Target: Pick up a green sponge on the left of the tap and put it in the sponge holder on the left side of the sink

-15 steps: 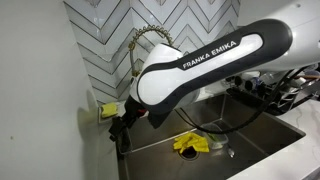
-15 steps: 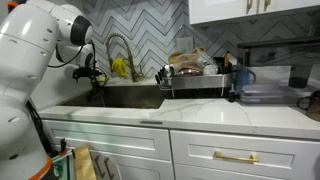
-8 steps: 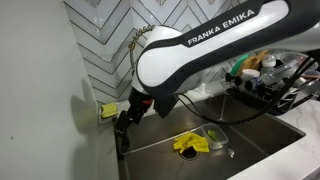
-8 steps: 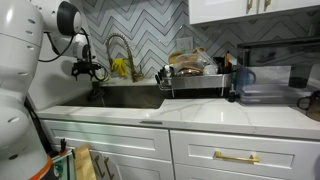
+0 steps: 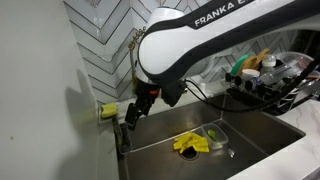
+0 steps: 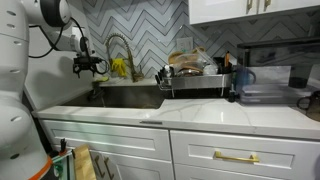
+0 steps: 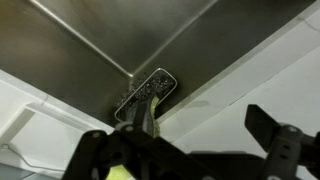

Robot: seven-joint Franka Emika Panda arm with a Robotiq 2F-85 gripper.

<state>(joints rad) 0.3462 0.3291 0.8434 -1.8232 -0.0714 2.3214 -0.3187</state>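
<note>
My gripper (image 5: 130, 113) has risen since a second ago; in the earlier frames it hung low at the sink's (image 5: 250, 150) left edge, and now it sits higher, beside the sponge (image 5: 108, 110); my arm has swung up and out of the frame's middle too, but the tap (image 5: 137, 40) shows less; the sponge itself has not moved, a green block on the ledge against the tiled wall, left of the tap, apparently in a small holder there, though I cannot tell that for sure; in the wrist view my fingers (image 7: 275, 135) stand apart with nothing between them, the sink corner far below; so I hold nothing; I judge this a withdrawal after release, or else a lift before reaching for the sponge, and the frames do not settle which; yellow gloves (image 5: 190, 143) lie in the basin, untouched.
</note>
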